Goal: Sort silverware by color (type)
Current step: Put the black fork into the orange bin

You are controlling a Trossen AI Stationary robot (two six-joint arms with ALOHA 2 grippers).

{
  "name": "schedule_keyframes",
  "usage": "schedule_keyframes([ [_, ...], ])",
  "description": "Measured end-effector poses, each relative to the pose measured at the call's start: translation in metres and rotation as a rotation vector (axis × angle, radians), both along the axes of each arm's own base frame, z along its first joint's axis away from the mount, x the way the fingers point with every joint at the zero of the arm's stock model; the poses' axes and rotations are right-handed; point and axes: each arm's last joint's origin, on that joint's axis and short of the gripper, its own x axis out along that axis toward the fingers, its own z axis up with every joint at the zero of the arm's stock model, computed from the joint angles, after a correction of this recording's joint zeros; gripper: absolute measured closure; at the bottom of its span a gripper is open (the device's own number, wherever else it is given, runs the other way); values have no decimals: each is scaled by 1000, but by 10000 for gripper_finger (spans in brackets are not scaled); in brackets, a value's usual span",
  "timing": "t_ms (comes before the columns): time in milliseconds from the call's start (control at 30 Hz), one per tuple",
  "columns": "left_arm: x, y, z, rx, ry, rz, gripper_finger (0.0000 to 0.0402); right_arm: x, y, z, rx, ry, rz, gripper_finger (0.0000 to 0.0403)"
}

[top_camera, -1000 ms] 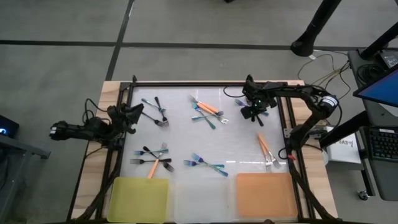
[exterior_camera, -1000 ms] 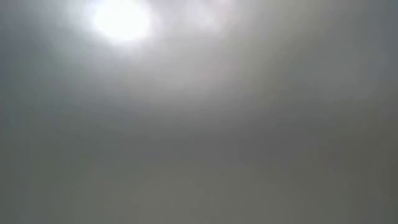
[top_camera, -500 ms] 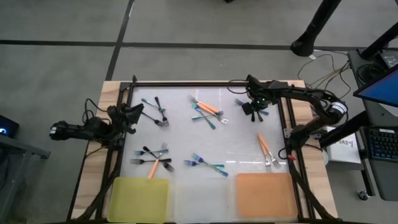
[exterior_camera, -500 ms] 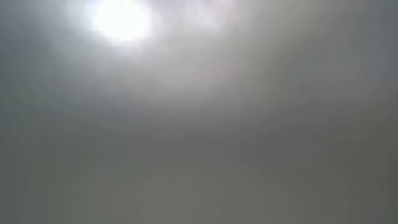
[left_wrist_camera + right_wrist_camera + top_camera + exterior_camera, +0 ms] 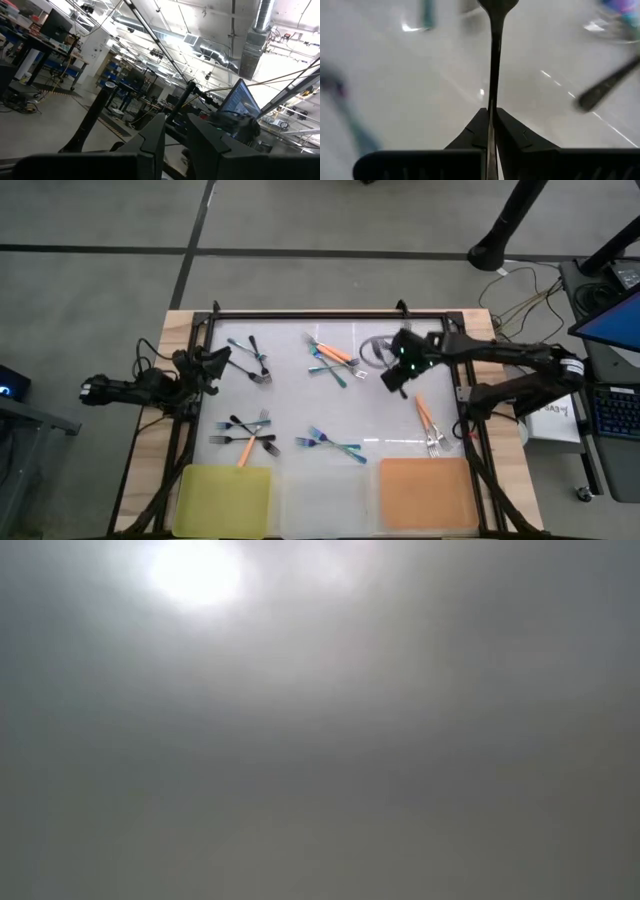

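My right gripper [image 5: 398, 372] hovers over the far right part of the white table top [image 5: 390, 430], shut on a dark fork [image 5: 493, 60]. Other silverware lies flat in loose groups: dark forks [image 5: 256, 362], orange and teal forks [image 5: 335, 360], dark and orange forks [image 5: 246, 438], blue forks [image 5: 335, 445] and orange forks [image 5: 428, 420]. My left gripper [image 5: 218, 363] waits at the table's left edge, pointing up into the room, its fingers [image 5: 155, 145] a little apart with nothing between them. The low view shows only grey haze. My right gripper pinches the dark fork's thin handle [image 5: 493, 102] between its two fingertips. The fork runs straight on ahead of the fingers, in line with them, and widens toward its head [image 5: 497, 6]. The fingers slant down from above. The fork is lifted off the table top.
Three flat trays lie along the near edge: yellow [image 5: 224, 500], clear [image 5: 325, 502] and orange [image 5: 425, 492]. A black frame [image 5: 300, 313] borders the table top. Cables and a stand lie beyond the table's far right corner.
My right gripper has risen from the far right corner and swung toward the near edge and the table's middle, turning as it went. It stays shut on the dark fork, which has come up off the table with it.
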Motion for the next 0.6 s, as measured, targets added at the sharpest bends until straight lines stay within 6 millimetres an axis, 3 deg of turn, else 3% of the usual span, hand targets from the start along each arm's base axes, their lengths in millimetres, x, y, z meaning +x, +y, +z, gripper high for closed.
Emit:
schedule_keyframes([
  [233,0,0,0,0,0,0,340,1,63,15,51,-71,132,393],
  [600,0,0,0,0,0,0,340,-16,145,18,68,-74,533,392],
])
